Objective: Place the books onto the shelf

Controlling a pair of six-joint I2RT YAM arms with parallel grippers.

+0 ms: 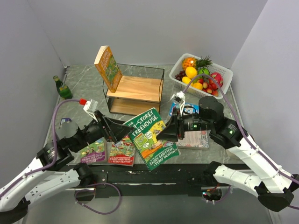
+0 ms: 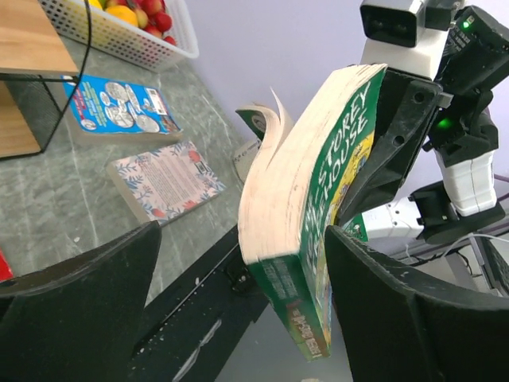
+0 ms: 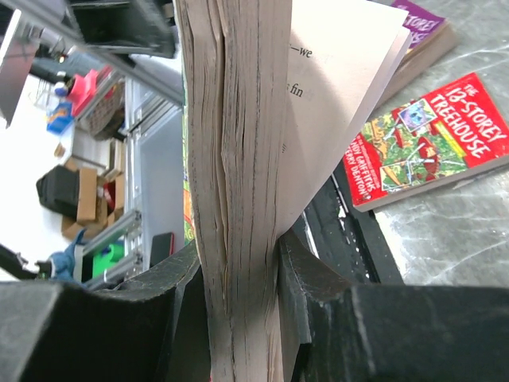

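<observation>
A green Treehouse book (image 1: 152, 137) hangs tilted above the table's near edge, and my right gripper (image 1: 169, 132) is shut on its page edge (image 3: 238, 159). My left gripper (image 1: 122, 132) is open, its wide jaws on either side of the book's upper spine corner; the right finger (image 2: 382, 302) stands close to the cover. The shelf (image 1: 135, 88) sits at the back centre, with one orange-green book (image 1: 108, 67) leaning upright on its top left corner. A purple book (image 1: 93, 151) and a red one (image 1: 122, 150) lie flat at the near left. A pink patterned one (image 1: 194, 139) lies under my right arm.
A white basket (image 1: 223, 74) of fruit stands at the back right. A green bottle (image 1: 62, 87) is at the back left. A blue-covered booklet (image 2: 119, 103) lies between the shelf and the basket. The black mounting rail (image 1: 154, 175) runs along the near edge.
</observation>
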